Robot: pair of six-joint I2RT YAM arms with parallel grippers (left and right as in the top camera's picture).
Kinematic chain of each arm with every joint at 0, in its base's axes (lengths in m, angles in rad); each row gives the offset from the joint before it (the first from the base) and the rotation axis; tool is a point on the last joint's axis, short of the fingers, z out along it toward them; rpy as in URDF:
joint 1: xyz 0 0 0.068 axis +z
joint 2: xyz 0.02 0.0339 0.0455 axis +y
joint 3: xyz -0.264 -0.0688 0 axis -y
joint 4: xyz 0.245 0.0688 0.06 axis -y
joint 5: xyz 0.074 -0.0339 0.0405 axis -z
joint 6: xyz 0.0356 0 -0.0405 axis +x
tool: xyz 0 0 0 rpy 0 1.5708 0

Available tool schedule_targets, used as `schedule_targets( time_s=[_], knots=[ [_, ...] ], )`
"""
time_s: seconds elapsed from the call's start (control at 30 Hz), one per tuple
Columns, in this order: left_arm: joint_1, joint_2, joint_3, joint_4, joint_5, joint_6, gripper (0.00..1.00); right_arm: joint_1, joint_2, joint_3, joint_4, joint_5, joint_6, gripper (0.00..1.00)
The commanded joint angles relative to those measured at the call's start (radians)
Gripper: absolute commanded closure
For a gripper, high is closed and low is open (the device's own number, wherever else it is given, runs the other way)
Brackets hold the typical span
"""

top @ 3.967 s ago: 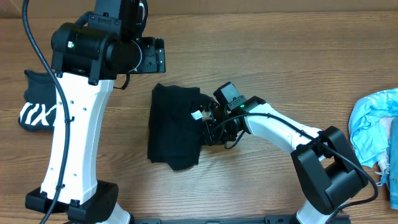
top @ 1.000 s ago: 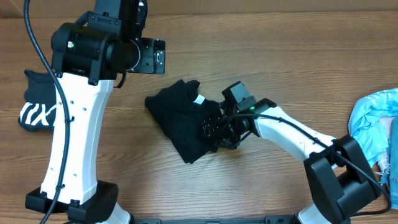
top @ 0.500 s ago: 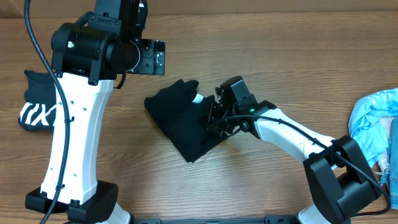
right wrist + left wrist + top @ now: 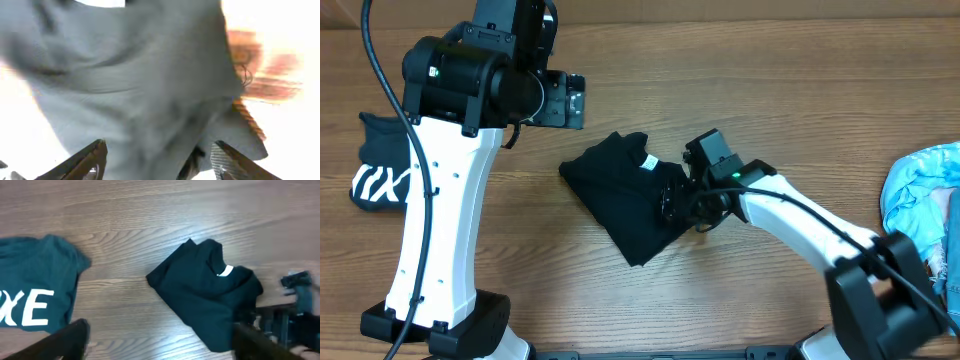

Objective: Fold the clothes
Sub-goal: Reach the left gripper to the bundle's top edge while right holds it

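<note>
The black shirt (image 4: 620,200) lies crumpled on the table (image 4: 780,90), its white label (image 4: 647,161) near its upper right edge. The right gripper (image 4: 672,206) sits at the shirt's right edge, its fingers (image 4: 85,160) spread, with cloth close ahead and none pinched. The left gripper (image 4: 160,330) hovers off the shirt's upper left, fingers wide and empty. A lettered top (image 4: 380,172) lies far left of the shirt and blue pieces (image 4: 920,195) lie far right.

Brown wood-grain table (image 4: 780,90), grain running side to side.
</note>
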Motion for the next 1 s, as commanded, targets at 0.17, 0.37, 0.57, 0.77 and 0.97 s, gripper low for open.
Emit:
schedule_targets(
  time_s=[0.17, 0.37, 0.57, 0.77, 0.97],
  knots=[
    [-0.003, 0.128, -0.330, 0.205, 0.368, 0.568, 0.71, -0.076, -0.144, 0.005, -0.036, -0.203, -0.014, 0.95],
    [-0.012, 0.391, -0.364, 0.360, 0.425, 0.651, 0.96, -0.019, -0.070, 0.003, 0.063, -0.208, 0.058, 0.91],
    [-0.018, 0.562, -0.364, 0.402, 0.415, 0.702, 0.96, 0.027, 0.033, 0.003, 0.111, -0.207, 0.066, 0.89],
    [0.014, 0.619, -0.364, 0.719, 0.232, 0.393, 0.96, 0.039, 0.142, 0.003, 0.069, -0.204, 0.117, 0.91],
    [0.090, 0.609, -0.272, 0.729, 0.240, 0.289, 0.96, 0.041, 0.143, 0.002, 0.001, -0.048, 0.138, 0.86]
  ],
)
